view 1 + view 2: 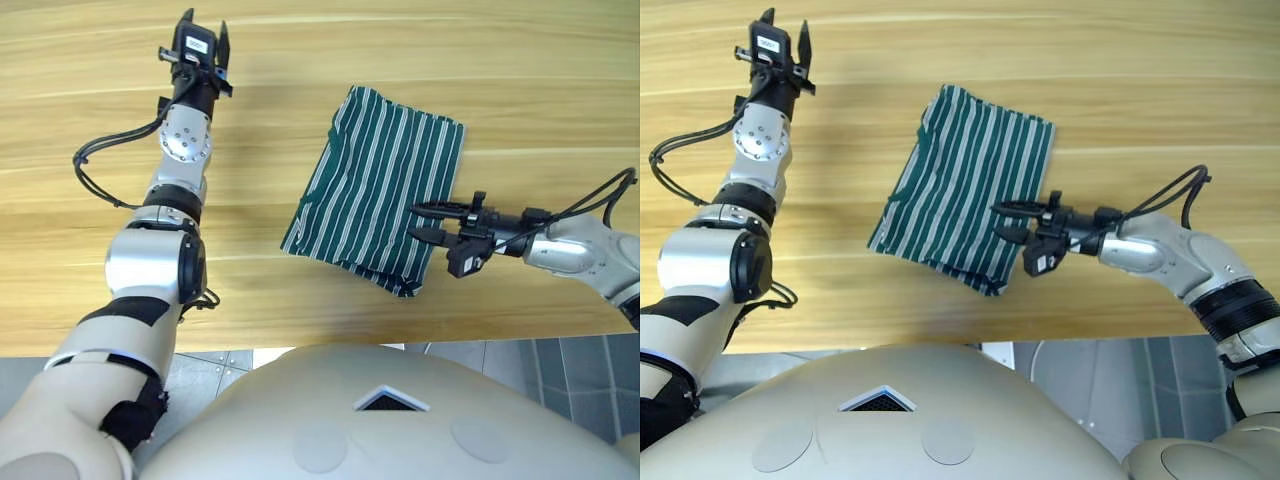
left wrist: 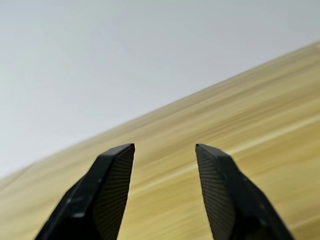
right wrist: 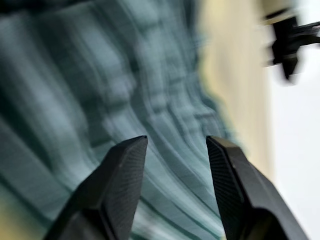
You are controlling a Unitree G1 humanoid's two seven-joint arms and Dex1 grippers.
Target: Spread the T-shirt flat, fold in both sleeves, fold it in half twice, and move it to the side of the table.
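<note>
The T-shirt (image 1: 375, 190) lies on the counter (image 1: 500, 60) as a compact, striped rectangle several layers thick. The folding looks done, so the step in hand is most likely moving it to the side.

The right fingers (image 3: 120, 190) are spread apart and hold nothing. Their tips reach in over the shirt's right edge, close to its near right corner, and the striped cloth runs on ahead of and beyond them. Whether the tips press on the fabric or hang just above it, I cannot tell.

To do this step well, the fingers should catch every layer at that edge, not just the top one. A pinch on the top layer alone would peel the stack open when it is pulled. Going in low, with one finger under the bundle and one on top, and closing firmly before any sideways motion, seems the safer way. Dragging the shirt along the wood rather than lifting it high would help keep the folds in place. The loose layers showing at the near corner are the likeliest part to slip out.

The left fingers (image 2: 112, 190) are also parted and empty, over bare wood toward the far side of the counter. The shirt is well apart from them, off to their right and nearer the robot.
</note>
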